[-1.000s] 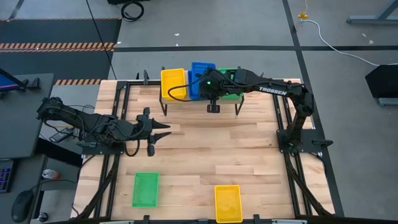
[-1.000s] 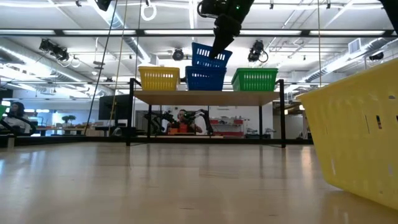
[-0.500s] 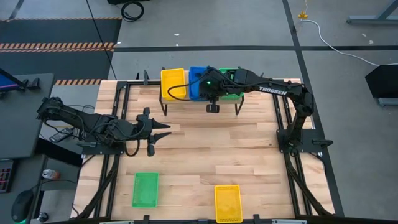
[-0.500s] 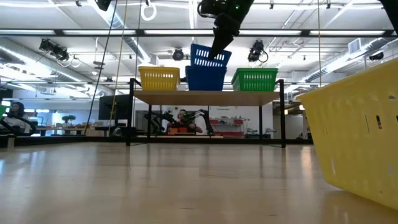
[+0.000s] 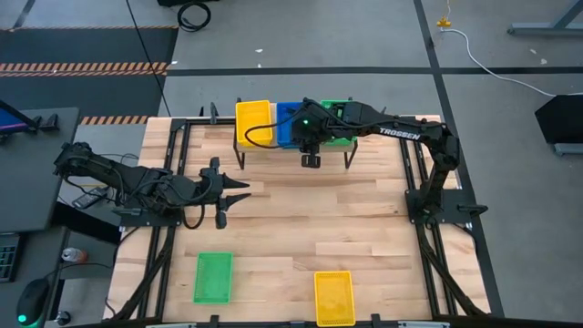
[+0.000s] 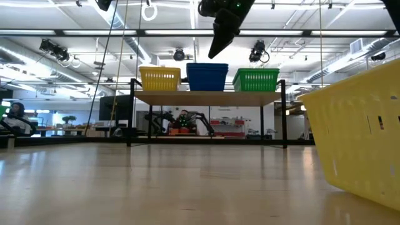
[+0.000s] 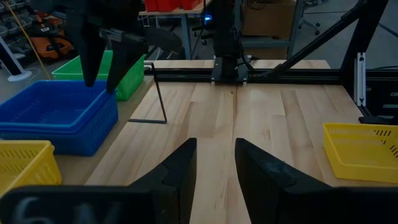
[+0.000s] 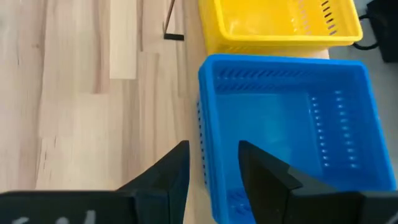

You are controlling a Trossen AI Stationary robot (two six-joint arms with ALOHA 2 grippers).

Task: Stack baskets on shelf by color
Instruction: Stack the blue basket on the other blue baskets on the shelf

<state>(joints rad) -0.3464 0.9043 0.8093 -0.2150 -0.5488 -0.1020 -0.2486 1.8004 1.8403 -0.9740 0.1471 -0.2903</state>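
Blue perforated plastic baskets (image 5: 289,125) sit nested mid-shelf on the low wooden shelf (image 6: 206,97), my right tool (image 5: 311,159) spread just above their near rim, so a careless retreat could snag and topple them.

2 black arms (image 5: 401,132), white TROSSEN lettering

Pretty bright, even overhead lighting, ceiling lamps (image 6: 52,50) glaring a bit in the low view; soft shadows only; the near yellow basket (image 6: 362,134) looks blurry, wrist view fingers (image 8: 166,171) soft too.
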